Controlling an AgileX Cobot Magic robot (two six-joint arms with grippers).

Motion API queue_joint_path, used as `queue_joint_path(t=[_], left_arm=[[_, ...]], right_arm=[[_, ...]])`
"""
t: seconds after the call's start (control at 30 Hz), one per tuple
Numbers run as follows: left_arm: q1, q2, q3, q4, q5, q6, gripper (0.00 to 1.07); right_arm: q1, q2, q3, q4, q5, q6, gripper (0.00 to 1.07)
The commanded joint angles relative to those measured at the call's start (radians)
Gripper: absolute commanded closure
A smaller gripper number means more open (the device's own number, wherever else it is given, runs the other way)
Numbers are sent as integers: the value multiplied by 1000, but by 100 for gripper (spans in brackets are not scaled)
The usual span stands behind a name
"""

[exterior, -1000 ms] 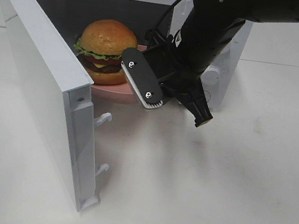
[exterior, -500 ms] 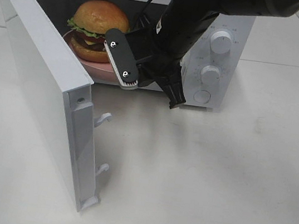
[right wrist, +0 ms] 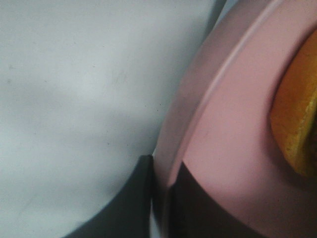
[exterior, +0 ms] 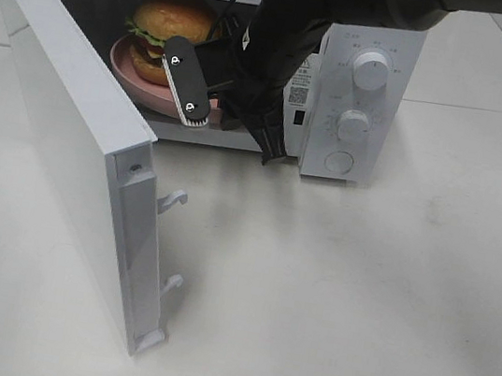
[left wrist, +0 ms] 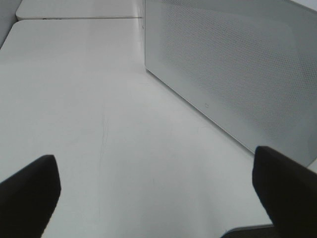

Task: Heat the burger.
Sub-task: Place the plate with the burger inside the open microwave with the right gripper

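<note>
I have the burger [exterior: 167, 19] inside the microwave [exterior: 371, 17]; my right gripper [right wrist: 159, 184] clamps the pink plate [right wrist: 223, 148], left gripper [left wrist: 158, 186] gapes empty. Release, door [exterior: 64, 113], dial [exterior: 372, 71] remain.

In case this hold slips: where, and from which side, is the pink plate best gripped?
Pinch the raised rim of the pink plate at its near edge, coming straight in through the open front of the microwave. The burger fills the middle, and the cavity walls shut off the other sides.
</note>
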Motion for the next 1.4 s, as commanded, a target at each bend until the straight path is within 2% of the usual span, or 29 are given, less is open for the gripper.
queue_joint_path(t=[0.03, 0.27, 0.57, 0.87, 0.9, 0.93, 1.0, 1.03, 1.07, 1.1, 1.13, 1.17, 1.2, 1.27, 1.4], left_arm=[[-6, -14, 0, -2, -13, -8, 9], [-6, -14, 0, -2, -13, -8, 9], [-6, -14, 0, -2, -13, -8, 9], [-6, -14, 0, -2, -13, -8, 9], [-6, -14, 0, -2, -13, -8, 9], [-6, -14, 0, -2, -13, -8, 9], [-6, -14, 0, -2, -13, -8, 9], [-6, -14, 0, -2, -13, -8, 9], [-6, -14, 0, -2, -13, -8, 9], [-6, -14, 0, -2, -13, -8, 9], [-6, -14, 0, -2, -13, -8, 9], [-6, -14, 0, -2, -13, -8, 9], [-6, -14, 0, -2, -13, -8, 9], [-6, -14, 0, -2, -13, -8, 9], [-6, -14, 0, -2, -13, -8, 9]], right_arm=[[-12, 14, -58, -45, -4, 42, 107], [-12, 116, -213, -114, 57, 120, 107], [-12, 212, -339, -116, 52, 125, 107], [-12, 259, -358, -117, 8, 134, 104], [-12, 260, -358, -117, 5, 144, 100], [-12, 260, -358, -117, 5, 144, 100], [-12, 260, -358, -117, -4, 165, 90], [-12, 260, -358, -117, -4, 165, 90], [-12, 260, -358, -117, -9, 178, 82], [-12, 260, -358, -117, -9, 178, 82], [-12, 260, -357, -115, -8, 179, 73], [-12, 260, -355, -112, -8, 179, 68], [-12, 260, -355, -112, -8, 179, 68], [-2, 257, -355, -107, -13, 179, 55], [8, 252, -348, -104, -21, 179, 52]])
